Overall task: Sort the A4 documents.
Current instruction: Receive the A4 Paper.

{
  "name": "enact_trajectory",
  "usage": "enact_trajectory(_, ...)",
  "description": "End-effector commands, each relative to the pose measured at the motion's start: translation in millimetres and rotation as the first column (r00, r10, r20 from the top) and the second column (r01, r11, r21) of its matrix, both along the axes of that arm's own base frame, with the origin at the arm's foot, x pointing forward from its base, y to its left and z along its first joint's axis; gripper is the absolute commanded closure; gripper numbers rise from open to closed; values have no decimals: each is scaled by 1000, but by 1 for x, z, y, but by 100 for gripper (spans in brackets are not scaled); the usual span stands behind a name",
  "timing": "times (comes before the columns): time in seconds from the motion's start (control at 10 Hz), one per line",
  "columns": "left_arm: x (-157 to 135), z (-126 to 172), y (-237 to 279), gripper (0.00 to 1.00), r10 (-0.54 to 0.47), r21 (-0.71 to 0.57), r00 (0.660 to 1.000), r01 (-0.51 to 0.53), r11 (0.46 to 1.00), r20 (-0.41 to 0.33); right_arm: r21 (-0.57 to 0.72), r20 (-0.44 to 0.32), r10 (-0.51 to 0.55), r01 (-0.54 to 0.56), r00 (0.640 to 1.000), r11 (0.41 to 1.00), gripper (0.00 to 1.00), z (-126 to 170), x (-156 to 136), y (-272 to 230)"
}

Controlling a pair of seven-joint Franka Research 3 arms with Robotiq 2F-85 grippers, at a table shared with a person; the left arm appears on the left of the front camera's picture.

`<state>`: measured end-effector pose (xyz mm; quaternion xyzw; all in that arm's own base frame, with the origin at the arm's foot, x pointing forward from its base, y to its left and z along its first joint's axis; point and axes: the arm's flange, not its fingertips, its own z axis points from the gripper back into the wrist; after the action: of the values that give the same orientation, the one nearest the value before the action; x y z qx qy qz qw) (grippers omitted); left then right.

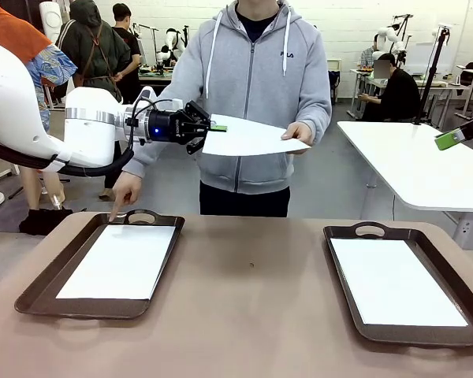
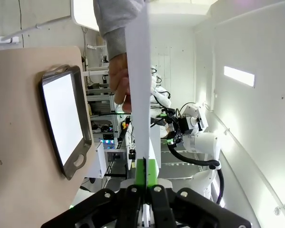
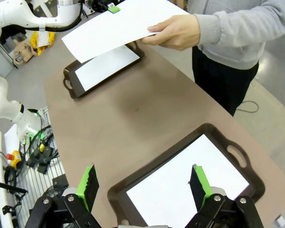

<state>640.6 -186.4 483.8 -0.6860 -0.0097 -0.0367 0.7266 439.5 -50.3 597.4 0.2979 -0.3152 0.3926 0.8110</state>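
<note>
Above the surface's [image 1: 252, 276] far edge, the left gripper [image 1: 213, 126] has its fingers pinched closed on one end of an A4 sheet [image 1: 248, 138], whose other end a person's hand [image 1: 298, 132] holds. Right gripper [image 3: 145, 183] fingers gape wide, holding nothing, over a tray [image 3: 213, 130].

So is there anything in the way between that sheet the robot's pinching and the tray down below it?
Nothing visible. The left gripper is shut on the sheet, which the person's hand also holds at its other edge. Open air lies between it and the left tray; the person's other hand only touches the tray's far rim.
</note>
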Motion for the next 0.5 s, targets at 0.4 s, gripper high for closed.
enact_trajectory(0.4, 1, -1, -1, 100, 13, -10, 1000, -13, 1000, -6, 0, -5, 3, -3, 1000, 1000, 0, -1, -1, 1)
